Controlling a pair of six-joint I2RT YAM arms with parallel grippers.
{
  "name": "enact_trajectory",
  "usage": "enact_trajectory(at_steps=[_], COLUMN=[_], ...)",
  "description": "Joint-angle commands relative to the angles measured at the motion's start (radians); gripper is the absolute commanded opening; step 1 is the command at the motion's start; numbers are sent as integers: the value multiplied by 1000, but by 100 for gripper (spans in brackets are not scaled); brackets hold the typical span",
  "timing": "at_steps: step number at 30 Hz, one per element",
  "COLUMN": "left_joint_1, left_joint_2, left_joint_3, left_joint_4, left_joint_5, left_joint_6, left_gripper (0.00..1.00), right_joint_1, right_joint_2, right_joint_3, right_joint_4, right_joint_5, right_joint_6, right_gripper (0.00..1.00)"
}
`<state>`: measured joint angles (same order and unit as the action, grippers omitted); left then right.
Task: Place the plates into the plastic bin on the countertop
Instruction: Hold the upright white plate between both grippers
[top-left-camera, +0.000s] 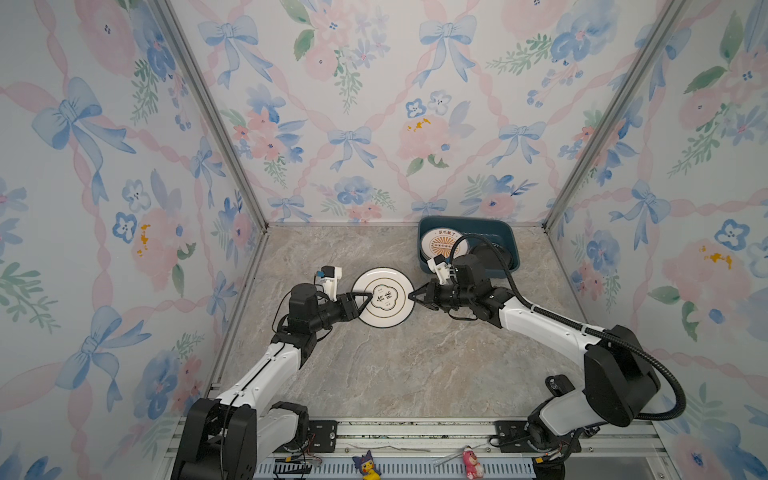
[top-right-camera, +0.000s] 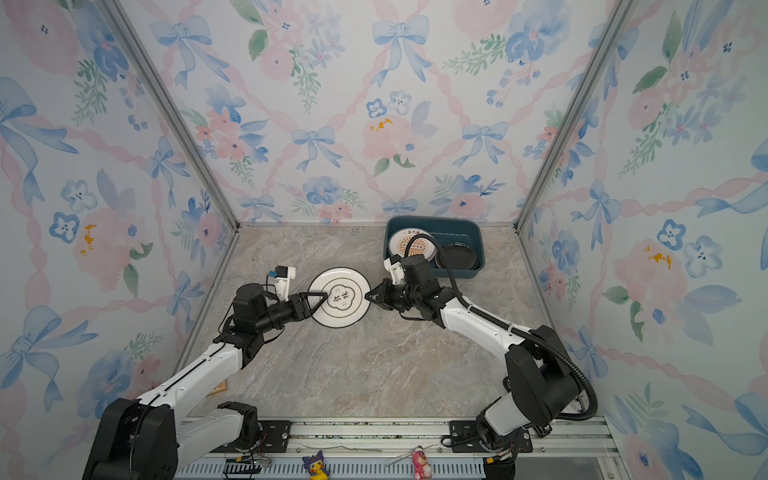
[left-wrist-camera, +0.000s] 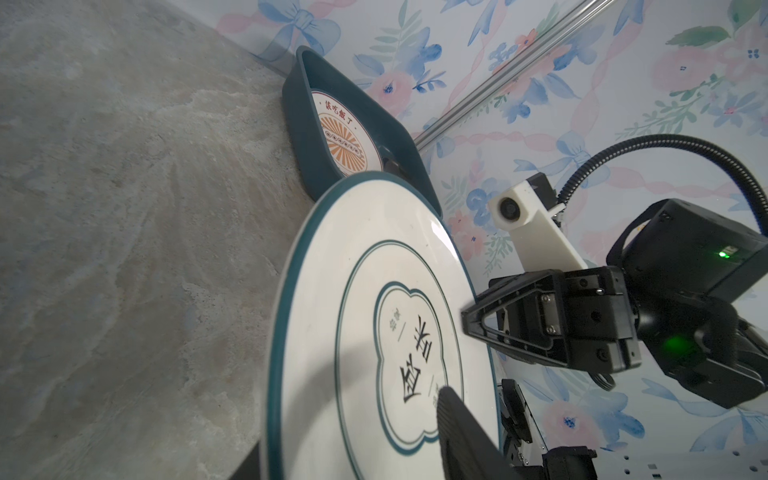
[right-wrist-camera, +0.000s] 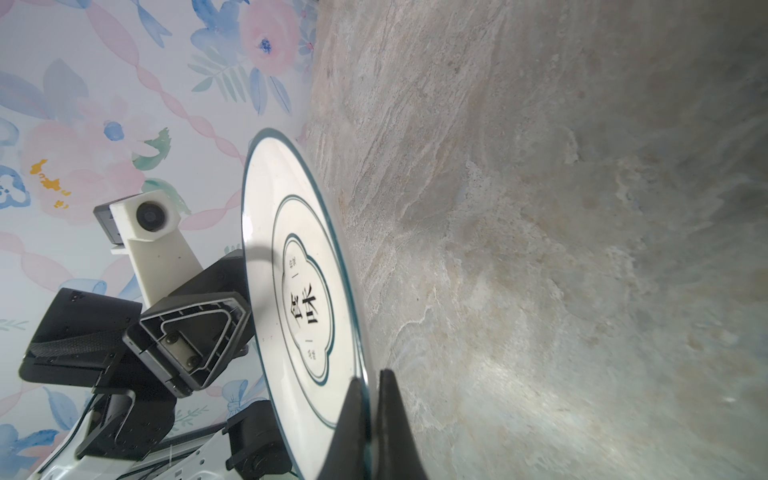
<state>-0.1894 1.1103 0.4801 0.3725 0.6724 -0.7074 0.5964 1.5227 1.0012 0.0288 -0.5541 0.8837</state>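
The bin (top-left-camera: 498, 228) is sitting at the back of the countertop (top-left-camera: 395, 365), right of centre, and everything else is best placed from it. A white plate (top-left-camera: 384, 297) with a dark rim and a cloud-shaped emblem is being held face up in the air a short way out from the bin's near left corner, toward the robot. The right gripper (right-wrist-camera: 370, 374) is reaching in from the bin's side of that plate. Its jaws are pinching the plate's rim, one finger over the face and one under the edge (the right wrist view is showing this most clearly). The left gripper (top-left-camera: 365, 298) is working at the rim farthest from the bin. Its jaws are straddling that edge, one finger lying over the white face and the other showing dark below the plate in the left wrist view. Whether they are actually clamping the plate I cannot tell. The plate's underside is clear of the countertop. Inside the bin, a white plate with an orange sunburst (top-right-camera: 409, 245) is lying at the end nearest the held plate, and a black plate (top-right-camera: 459, 255) is lying just beside it at the other end.
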Motion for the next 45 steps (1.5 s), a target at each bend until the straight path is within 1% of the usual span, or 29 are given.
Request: enact_trajectory(at_steps=[1,6,8,10,11,14,17,18,19,20,22,23,25,27,29,32,35,37,40,44,45], left_joint_1=[-7,-8,-8,-8,-8,-10,-14,-14,-16,-17,-19,-19,-21,-22,-24,-25,-28,-30,-29,-30,-30], left_joint_2=[8,5,6,5,6,3,5,7,5,6,6,6,8,9,12,13,16,17,25,32,34], left_joint_3=[-10,-16,-15,-15,-14,-13,-10,-8,-8,-7,-3,0,4,11,18,26,32,34,33,34,36], left_joint_4=[42,45,45,47,49,52,54,55,55,55,55,57,63,68,67,68,68,67,68,68,67], left_joint_5=[55,61,64,66,67,68,73,75,76,78,81,83,88,92,92,95,96,94,92,86,85], left_joint_6=[2,0,0,-2,-2,-6,-9,-9,-9,-9,-12,-13,-21,-24,-27,-29,-29,-28,-26,-23,-22], left_gripper=[44,38,32,23,20,18,10,6,1,0,0,0,0,0,0,0,0,0,0,0,2], right_joint_1=[-4,-4,-4,-4,-5,-5,-4,-4,-4,-4,-4,-4,-4,-4,-6,-7,-7,-10,-18,-27,-30], right_joint_2=[2,4,4,4,4,3,-4,-5,-6,-4,8,19,41,66,97,159,211,228,235,223,216], right_joint_3=[18,16,16,15,15,9,0,-2,-6,-10,-13,-15,-26,-39,-47,-53,-47,-46,-43,-40,-39], right_joint_4=[73,86,89,92,94,105,129,145,171,204,279,331,447,570,701,892,1004,1032,1016,930,900], right_joint_5=[-44,-53,-55,-59,-59,-64,-77,-87,-104,-124,-187,-226,-293,-332,-364,-397,-409,-408,-403,-393,-388], right_joint_6=[15,11,9,7,6,8,-1,-5,-7,-5,13,31,80,139,211,331,411,432,426,382,365], right_gripper=[0,0,0,0,0,0,0,7,15,25,38,41,44,43,35,29,22,16,8,2,1])
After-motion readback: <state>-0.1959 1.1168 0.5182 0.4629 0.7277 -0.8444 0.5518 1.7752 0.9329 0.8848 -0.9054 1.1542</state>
